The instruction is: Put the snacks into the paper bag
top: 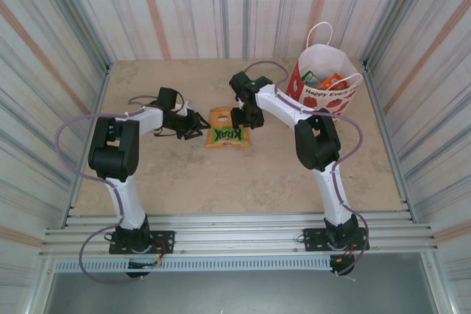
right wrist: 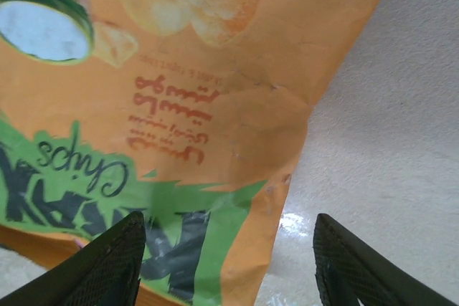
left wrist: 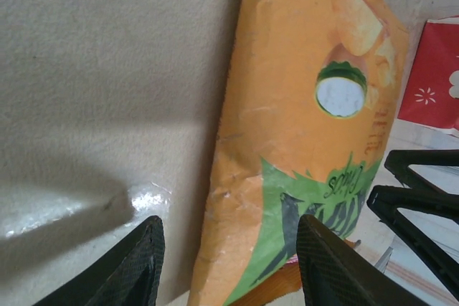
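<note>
We saw the orange KRAX packet [top: 228, 131] lying flat on the table [top: 176, 185], about in the middle, between the two grippers. Its long axis ran from the near side to the far side, a little tilted. The green band with the lettering was at the near end, and the end with the white round mark pointed to the far side. The left gripper [left wrist: 229, 266] was low at the packet's left edge, with its jaws apart. The right gripper [right wrist: 229, 263] was at the right edge, its jaws also wide apart. We could not tell if any finger touched the packet. The paper bag [top: 327, 97] stood upright at the far right, well apart, with a green packet [top: 309, 76] and an orange-red packet [top: 335, 80] showing in its mouth.
</note>
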